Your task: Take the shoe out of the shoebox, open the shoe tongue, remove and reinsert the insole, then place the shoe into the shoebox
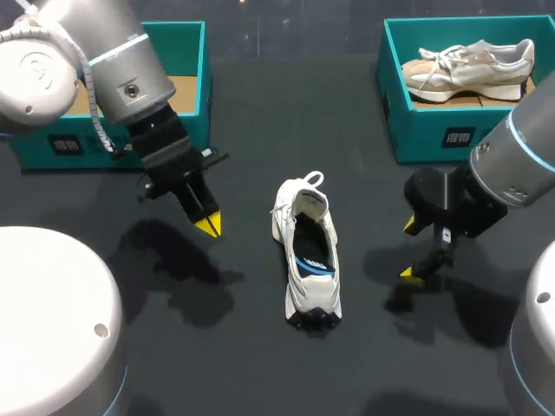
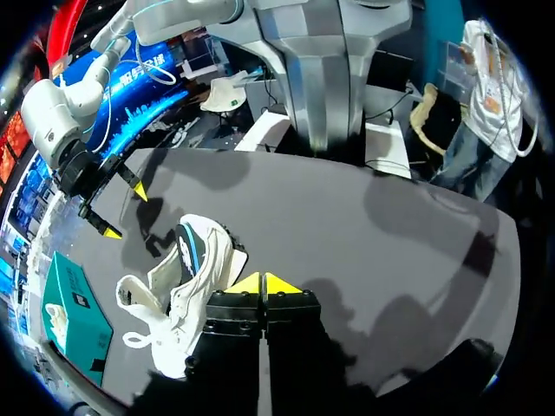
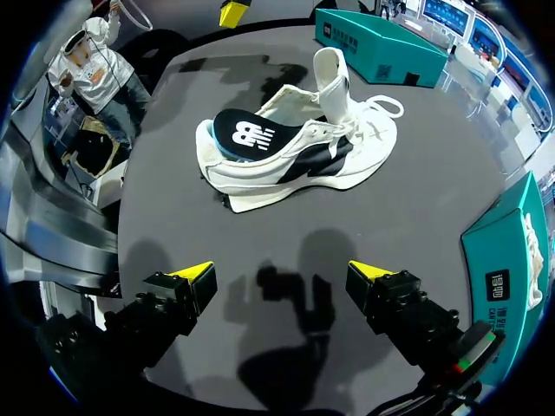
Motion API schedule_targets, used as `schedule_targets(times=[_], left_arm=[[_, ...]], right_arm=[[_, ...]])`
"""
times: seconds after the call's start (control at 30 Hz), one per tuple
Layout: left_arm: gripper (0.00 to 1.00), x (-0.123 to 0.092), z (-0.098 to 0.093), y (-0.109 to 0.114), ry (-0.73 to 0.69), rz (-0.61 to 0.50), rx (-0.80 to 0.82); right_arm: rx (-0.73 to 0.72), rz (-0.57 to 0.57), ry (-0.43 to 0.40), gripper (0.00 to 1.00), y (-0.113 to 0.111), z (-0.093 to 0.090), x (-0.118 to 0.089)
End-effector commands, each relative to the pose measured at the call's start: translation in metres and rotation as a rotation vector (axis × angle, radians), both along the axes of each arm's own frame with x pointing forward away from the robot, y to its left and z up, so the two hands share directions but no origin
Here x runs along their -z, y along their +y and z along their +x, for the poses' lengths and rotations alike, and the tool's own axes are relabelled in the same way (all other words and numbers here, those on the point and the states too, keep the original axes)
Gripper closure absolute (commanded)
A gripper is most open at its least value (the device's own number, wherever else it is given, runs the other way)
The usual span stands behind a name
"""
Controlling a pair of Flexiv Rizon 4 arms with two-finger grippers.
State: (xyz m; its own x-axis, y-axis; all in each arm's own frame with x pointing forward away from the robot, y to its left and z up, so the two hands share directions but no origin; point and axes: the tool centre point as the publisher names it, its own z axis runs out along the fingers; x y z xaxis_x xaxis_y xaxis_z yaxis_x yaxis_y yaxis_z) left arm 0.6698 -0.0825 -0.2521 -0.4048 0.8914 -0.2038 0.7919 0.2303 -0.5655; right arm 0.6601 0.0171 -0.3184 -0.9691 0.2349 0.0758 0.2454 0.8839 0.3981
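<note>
Two shoes (image 1: 310, 260), two shoeboxes (image 1: 434, 134)

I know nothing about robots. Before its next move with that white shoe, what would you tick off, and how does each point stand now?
1. Shoe out of the box: ok. The shoe lies on the table between both hands, touching neither.
2. Tongue open: ok. The tongue stands pulled up.
3. Insole seated: cannot tell. The dark insole shows inside the shoe, but whether it lies flat is unclear.
4. Hands free: ok. The left hand is shut on nothing; the right hand is open and empty.
5. Room in a box: cannot tell. The right shoebox holds another shoe; the left shoebox is partly out of sight.
</note>
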Motion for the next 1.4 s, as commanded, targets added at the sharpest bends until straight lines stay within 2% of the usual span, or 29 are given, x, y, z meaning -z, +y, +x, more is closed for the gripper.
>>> schedule_targets(times=[0.03,0.17,0.3,0.53,0.8,1.07,1.27,1.4], left_arm=[[1.00,0.001,0.006,-0.005,0.046,0.138,0.101],[1.00,0.001,0.006,-0.005,0.046,0.138,0.101],[1.00,0.000,0.004,-0.020,-0.009,0.162,0.162],[1.00,-0.001,0.002,-0.042,-0.063,0.186,0.209],[1.00,0.000,0.000,-0.073,-0.097,0.206,0.280],[1.00,0.009,-0.006,-0.101,-0.129,0.223,0.356],[1.00,0.027,-0.013,-0.112,-0.130,0.242,0.405],[1.00,0.036,-0.009,-0.117,-0.123,0.245,0.416]], right_arm=[[0.001,-0.001,-0.003,0.00,0.000,-0.002,0.000],[0.001,-0.001,-0.003,0.00,0.000,-0.002,0.000],[0.001,-0.001,-0.003,0.00,0.000,-0.002,0.000],[0.047,-0.067,0.009,0.00,-0.043,-0.007,-0.016],[0.085,-0.076,0.030,0.00,-0.078,-0.009,-0.016],[0.085,-0.076,0.030,0.00,-0.078,-0.009,-0.016],[0.085,-0.076,0.030,0.00,-0.078,-0.009,-0.016],[0.085,-0.076,0.030,0.00,-0.078,-0.009,-0.016]])
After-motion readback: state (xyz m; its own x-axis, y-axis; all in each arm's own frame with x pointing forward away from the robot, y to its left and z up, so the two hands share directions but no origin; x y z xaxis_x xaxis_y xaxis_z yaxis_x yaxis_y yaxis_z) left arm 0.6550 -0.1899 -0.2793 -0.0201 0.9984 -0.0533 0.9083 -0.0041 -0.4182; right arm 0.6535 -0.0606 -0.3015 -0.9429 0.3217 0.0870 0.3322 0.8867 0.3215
